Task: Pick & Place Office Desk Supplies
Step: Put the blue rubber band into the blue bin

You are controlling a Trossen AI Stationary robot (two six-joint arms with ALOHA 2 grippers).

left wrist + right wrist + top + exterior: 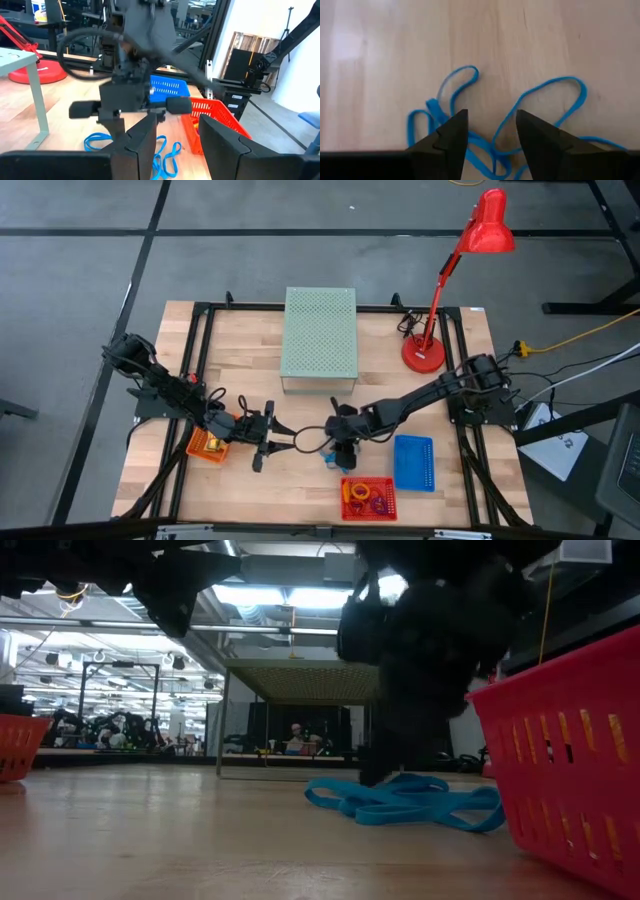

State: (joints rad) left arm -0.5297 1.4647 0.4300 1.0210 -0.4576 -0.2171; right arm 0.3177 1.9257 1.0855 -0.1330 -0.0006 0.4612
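Blue loops (495, 125): a tangle of thin blue bands lying flat on the wooden table (250, 340), near its front middle, just beside the red basket (368, 498).
Right gripper (490, 131): directly above the loops, fingers apart, nothing between them; the bands lie under and around the fingertips.
Left gripper (177, 142): raised over the table just beside the right gripper, facing it, fingers apart and empty.
Red basket: holds orange and purple ring clips (365, 497).
Blue basket (413, 462): just beyond the red one.
Orange basket (207, 445): under the left arm.
Farther back: pale green perforated box (320, 332), red desk lamp (440, 280).
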